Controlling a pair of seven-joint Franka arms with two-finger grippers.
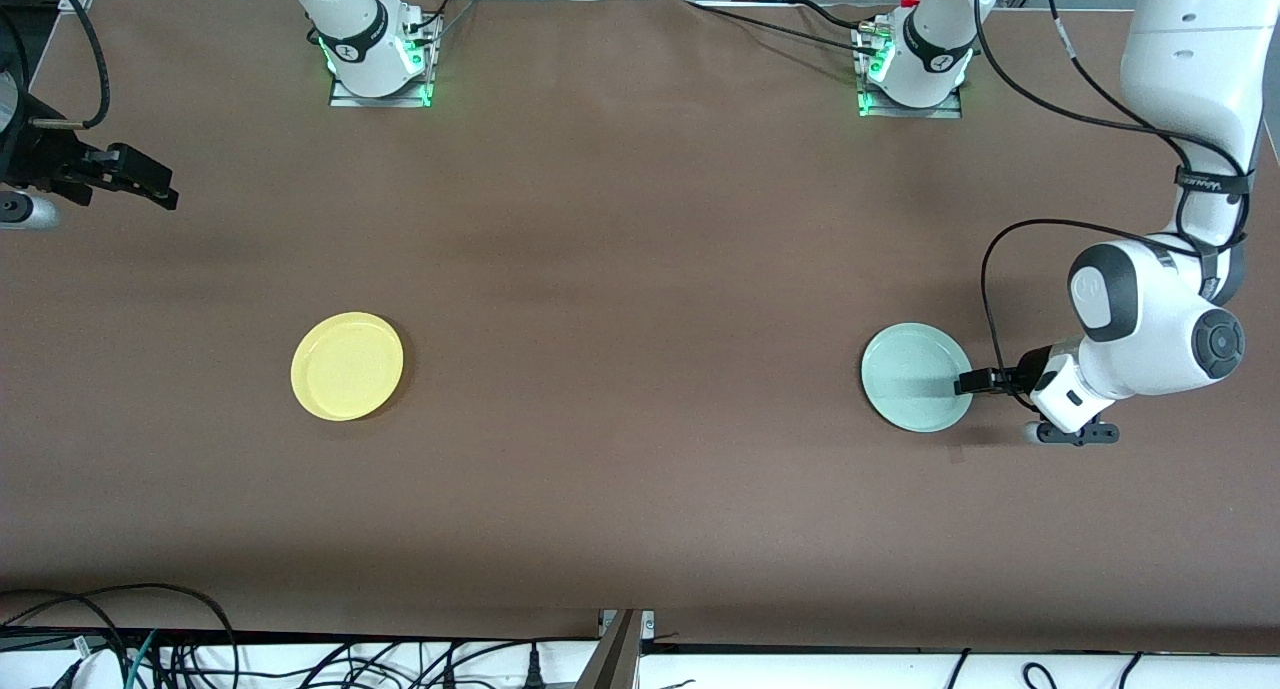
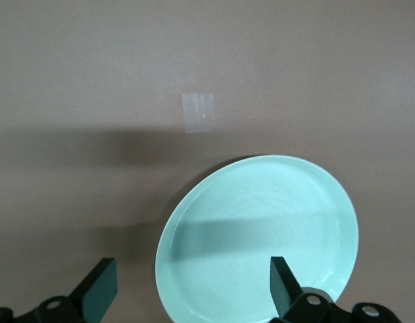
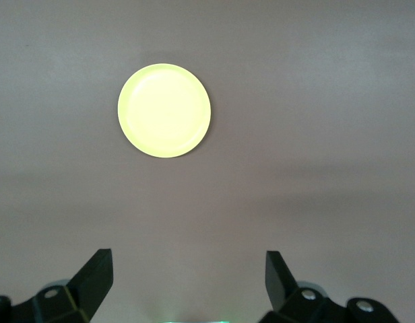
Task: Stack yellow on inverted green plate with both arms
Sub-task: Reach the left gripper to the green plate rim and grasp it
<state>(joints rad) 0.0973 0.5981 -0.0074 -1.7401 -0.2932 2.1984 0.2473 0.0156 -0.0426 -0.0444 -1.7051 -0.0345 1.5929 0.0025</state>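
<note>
Mint green plate (image 1: 912,369) rim-up, round.

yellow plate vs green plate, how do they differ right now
Colour: the yellow plate is bright yellow, the green plate pale mint.
Place: the yellow plate lies toward the right arm's end of the table, the green plate toward the left arm's end.
Attention: the open left hand sits at the green plate's rim, while the open right hand is up, well away from the yellow plate.
Shared: both are small, round, shallow-rimmed, rim up, flat on the table.
</note>
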